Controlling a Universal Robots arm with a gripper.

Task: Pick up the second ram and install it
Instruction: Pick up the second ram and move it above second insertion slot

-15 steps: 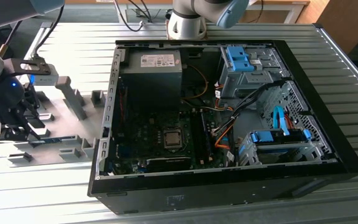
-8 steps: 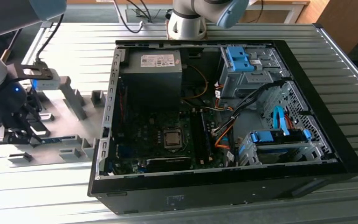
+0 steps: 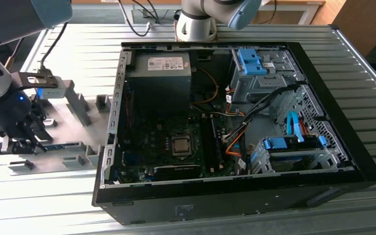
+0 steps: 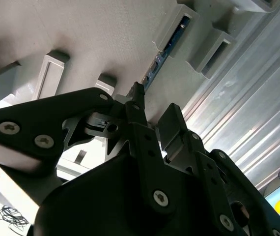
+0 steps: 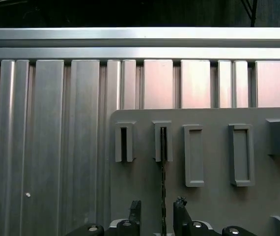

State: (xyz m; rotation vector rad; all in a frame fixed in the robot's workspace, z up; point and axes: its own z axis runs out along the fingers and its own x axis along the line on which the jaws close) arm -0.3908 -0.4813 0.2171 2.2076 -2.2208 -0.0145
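Gripper stands open, its two black fingers straddling the second ram, a thin dark blue-green memory stick set on edge, with a gap on each side. The stick's far end sits in a slotted grey plastic block, one of four in a row on a matte grey fixture plate. The plate lies on the ribbed aluminium surface.

The second ram stood edge-on upon the grey fixture plate, one end seated in a slotted fixture block. The gripper straddled it, fingers apart, gaps either side.
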